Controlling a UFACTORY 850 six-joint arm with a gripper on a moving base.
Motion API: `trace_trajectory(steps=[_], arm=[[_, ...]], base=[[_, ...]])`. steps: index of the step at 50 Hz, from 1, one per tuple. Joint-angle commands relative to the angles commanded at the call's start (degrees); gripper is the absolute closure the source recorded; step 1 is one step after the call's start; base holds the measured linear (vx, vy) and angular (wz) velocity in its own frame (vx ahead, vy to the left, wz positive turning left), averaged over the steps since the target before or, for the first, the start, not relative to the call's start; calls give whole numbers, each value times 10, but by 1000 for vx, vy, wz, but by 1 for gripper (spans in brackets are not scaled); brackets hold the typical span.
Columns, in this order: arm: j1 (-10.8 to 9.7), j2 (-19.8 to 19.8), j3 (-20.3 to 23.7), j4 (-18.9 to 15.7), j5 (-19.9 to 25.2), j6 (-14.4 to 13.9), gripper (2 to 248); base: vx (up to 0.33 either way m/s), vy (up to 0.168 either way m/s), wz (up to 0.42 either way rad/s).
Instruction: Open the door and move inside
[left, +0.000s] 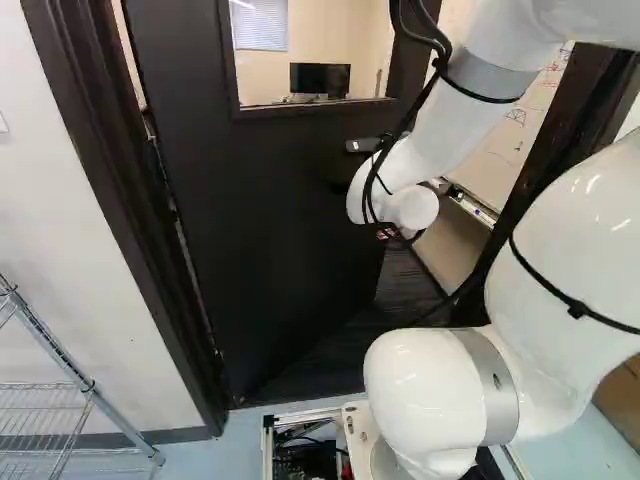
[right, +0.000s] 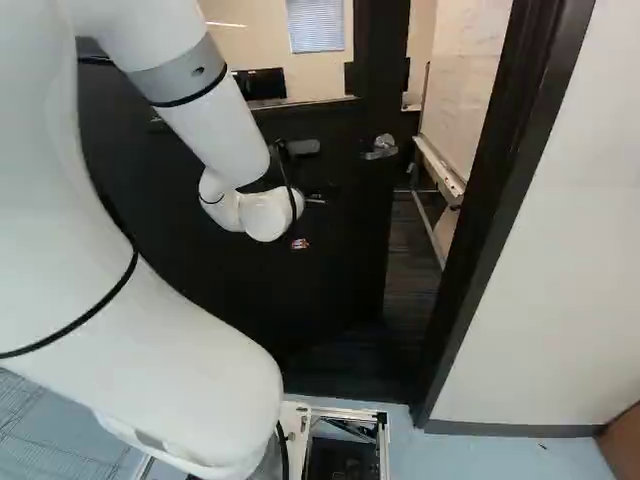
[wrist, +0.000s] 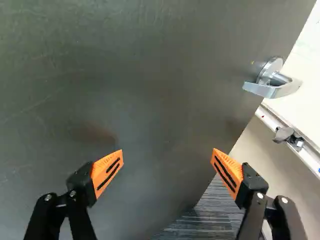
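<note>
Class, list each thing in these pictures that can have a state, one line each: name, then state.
Door: partly open, swung away from the robot.
Door handle: not gripped.
Tool: open, nothing between its fingers.
Monitor beyond the door: screen dark.
Blind: lowered.

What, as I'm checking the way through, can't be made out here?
- Top of the door, both base views: cut off by the upper edge.
- Lever handle, left base view: behind the arm.
- Hinge side of the door, right base view: behind the arm.
- Floor inside, left base view: mostly behind door and arm.
- Writing on the whiteboard, left base view: too small.
</note>
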Motion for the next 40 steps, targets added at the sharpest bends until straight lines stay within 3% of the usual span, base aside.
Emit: trace_trajectory(steps=[16, 40], arm=[[8, -9, -8, 4, 0, 0, 3], [34, -32, -30, 37, 0, 0, 3]], base=[[0, 0, 0], [0, 0, 0]])
